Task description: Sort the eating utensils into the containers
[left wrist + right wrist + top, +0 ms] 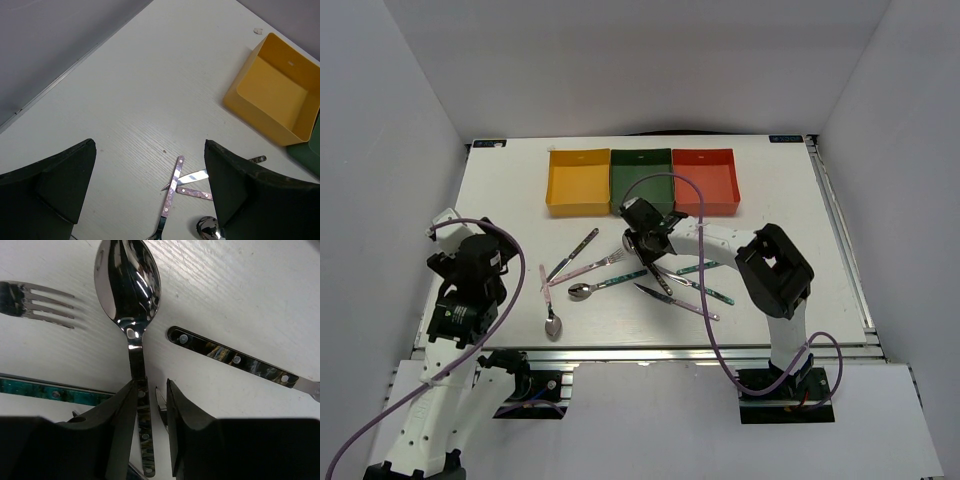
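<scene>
Sorting in progress on the white table (510, 200): the right gripper (150, 387) is poised over a silver-metal spoon with a dark patterned handle (131, 347), just in front of the dark green square bin (642, 175). The jaws are drawn narrow and set astride the handle. One finger (122, 425) is laid against it and a slim gap is left on the other side, so the spoon is not seen to be clamped. In the right wrist view the spoon's long axis is run straight up the frame, with the bowl pointed away from the wrist and the handle led back between the fingers. Beside the bowl are seen the tines of a silver fork (35, 302) at left and a second dark-handled utensil (235, 360) slanted at right; a teal-handled utensil (50, 392) is laid crosswise beneath the fork.

The left gripper (149, 150) is held wide apart and empty above the table, well away from a pink-handled utensil (172, 187) lying on the table beyond its fingers. The yellow-orange square bin (272, 95) is seen beyond it, and the red-orange square bin (706, 182) is placed at the right end of the row
</scene>
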